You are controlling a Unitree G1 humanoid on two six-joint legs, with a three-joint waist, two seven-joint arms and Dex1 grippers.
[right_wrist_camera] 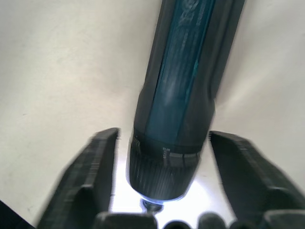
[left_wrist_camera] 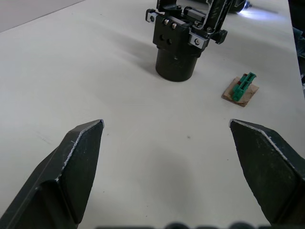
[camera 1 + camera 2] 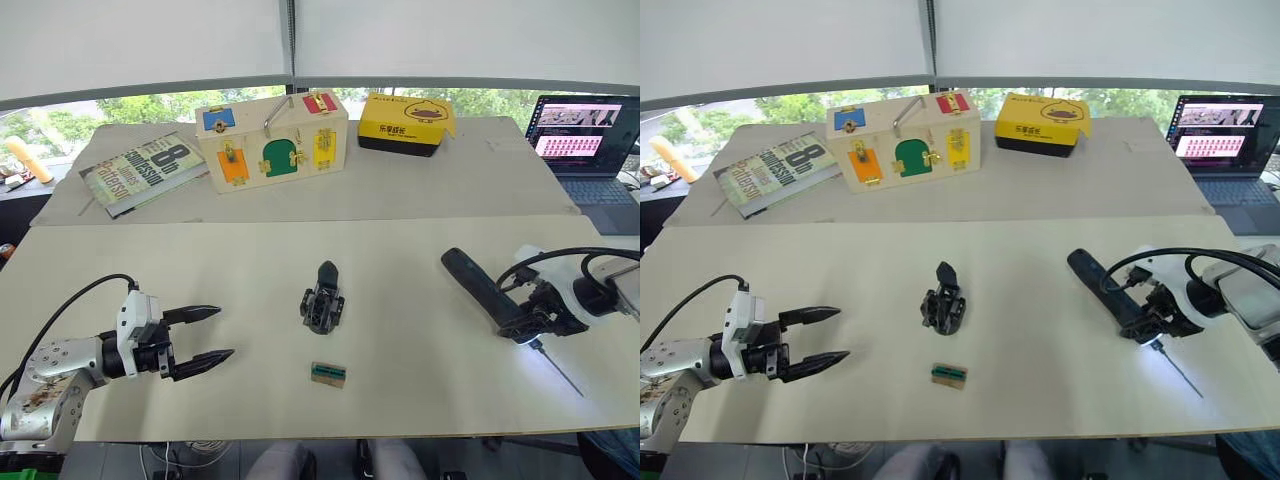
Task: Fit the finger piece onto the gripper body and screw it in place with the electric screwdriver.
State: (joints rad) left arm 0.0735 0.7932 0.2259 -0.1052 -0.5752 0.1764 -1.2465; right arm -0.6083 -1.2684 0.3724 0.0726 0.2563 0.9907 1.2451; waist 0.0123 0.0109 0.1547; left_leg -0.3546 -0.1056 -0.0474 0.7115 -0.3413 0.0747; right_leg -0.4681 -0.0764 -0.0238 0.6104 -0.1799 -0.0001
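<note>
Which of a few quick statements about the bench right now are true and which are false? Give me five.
1. The left tool is open over bare table. True.
2. The electric screwdriver stands upright. False: it lies flat between the right tool's fingers, which are not closed on it.
3. The gripper body sits mid-table, untouched. True.
4. The small green-and-tan block rests on top of the gripper body. False: it lies apart, nearer the robot.
5. The laptop is closed. False: its screen is lit.

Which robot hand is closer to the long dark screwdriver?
The right. The right gripper has its open jaws on either side of the electric screwdriver, near its lit tip. The left gripper is far across the table, open and empty.
</note>
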